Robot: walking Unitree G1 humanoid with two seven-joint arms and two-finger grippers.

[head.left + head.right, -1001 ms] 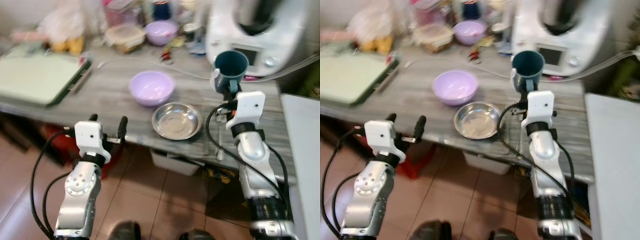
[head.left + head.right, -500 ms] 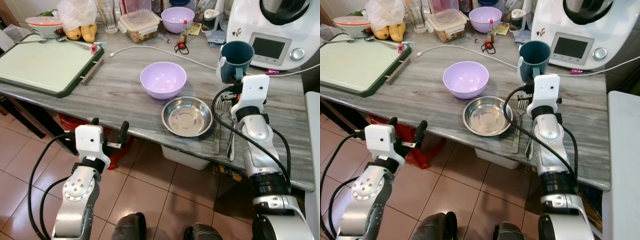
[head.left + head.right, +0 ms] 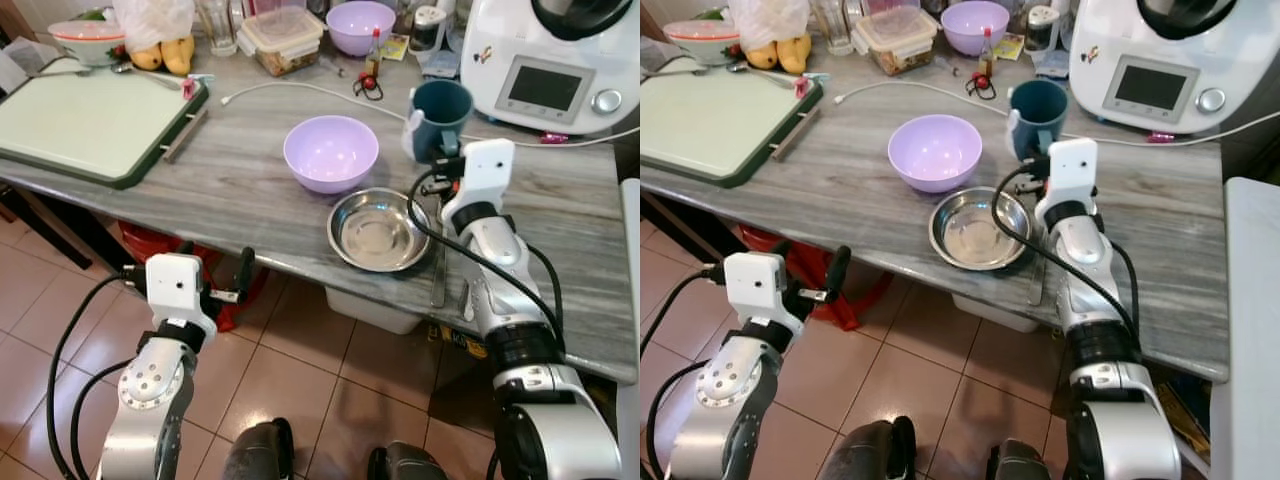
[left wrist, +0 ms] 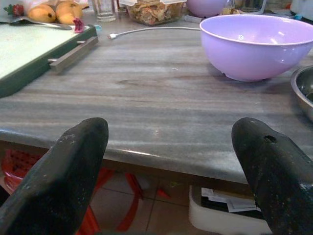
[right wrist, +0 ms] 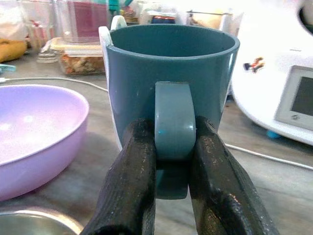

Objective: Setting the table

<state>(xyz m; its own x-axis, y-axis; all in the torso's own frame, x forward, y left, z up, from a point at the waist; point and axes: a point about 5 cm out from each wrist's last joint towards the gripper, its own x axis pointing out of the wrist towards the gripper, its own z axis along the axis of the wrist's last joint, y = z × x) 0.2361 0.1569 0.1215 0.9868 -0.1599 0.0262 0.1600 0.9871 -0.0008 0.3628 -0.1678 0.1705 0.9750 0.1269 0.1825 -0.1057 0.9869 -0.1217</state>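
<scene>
teal mug point(image 5: 168, 73) pinched by right tool point(image 5: 168, 181), beside lilac bowl point(image 3: 331, 152).

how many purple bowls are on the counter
2. One purple bowl sits mid-counter beside the metal bowl; another purple bowl stands at the back among the clutter, which may hide more.

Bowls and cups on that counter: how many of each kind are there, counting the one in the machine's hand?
Lilac bowls: 2, one near the front, one at the back.
Steel bowl: 1.
Patterned bowl: 1, far left corner.
Teal mug: 1, gripped by its handle in the right hand.
Total: 5.
</scene>
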